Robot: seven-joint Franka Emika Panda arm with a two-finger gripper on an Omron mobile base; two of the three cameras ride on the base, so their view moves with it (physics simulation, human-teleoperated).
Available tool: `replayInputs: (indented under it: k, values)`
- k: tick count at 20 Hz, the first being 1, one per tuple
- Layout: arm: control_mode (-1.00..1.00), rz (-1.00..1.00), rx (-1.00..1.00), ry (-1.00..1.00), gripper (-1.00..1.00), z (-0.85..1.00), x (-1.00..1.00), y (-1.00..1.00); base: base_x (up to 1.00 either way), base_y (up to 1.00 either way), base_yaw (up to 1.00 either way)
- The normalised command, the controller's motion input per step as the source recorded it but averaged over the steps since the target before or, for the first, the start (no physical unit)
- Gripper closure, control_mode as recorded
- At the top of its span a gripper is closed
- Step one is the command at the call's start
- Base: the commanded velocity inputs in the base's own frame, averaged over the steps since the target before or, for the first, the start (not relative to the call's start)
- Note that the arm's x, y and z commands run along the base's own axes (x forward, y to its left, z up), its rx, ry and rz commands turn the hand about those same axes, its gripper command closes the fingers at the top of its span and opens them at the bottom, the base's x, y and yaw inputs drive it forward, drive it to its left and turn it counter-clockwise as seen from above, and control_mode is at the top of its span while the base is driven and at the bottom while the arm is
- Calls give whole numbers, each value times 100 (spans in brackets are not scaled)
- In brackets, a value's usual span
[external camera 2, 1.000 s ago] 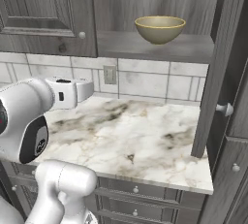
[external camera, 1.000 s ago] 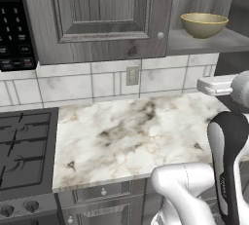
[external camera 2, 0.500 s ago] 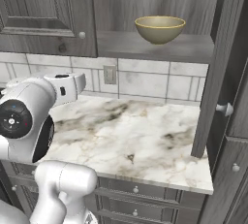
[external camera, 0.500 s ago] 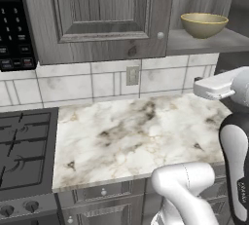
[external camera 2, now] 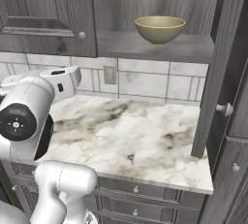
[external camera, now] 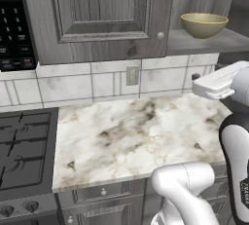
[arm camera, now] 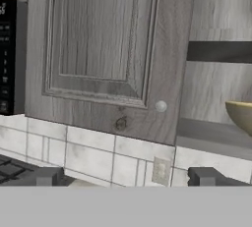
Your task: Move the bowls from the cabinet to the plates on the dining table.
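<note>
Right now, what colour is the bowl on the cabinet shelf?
Glossy tan-yellow bowl; the right base view shows it best.

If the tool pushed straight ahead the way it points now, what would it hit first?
Most likely the closed cabinet door, near its small round knob, not the tan bowl, which sits off to the right on the open shelf. Depth is hard to judge.

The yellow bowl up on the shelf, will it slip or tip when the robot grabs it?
The bowl looks glossy, so it may slip between the fingers. Its foot looks small under a wide rim, so a sideways nudge could probably tip it. It sits near the shelf edge, so pushing seems risky.
</note>
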Motion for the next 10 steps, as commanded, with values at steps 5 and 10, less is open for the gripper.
replayInputs:
  k: [5,10]
  values:
    - [-100,0,-2,-14,-100,0,8,9,0,0,0]
    - [-100,0,0,-9,-100,0,23,12,0,0,0]
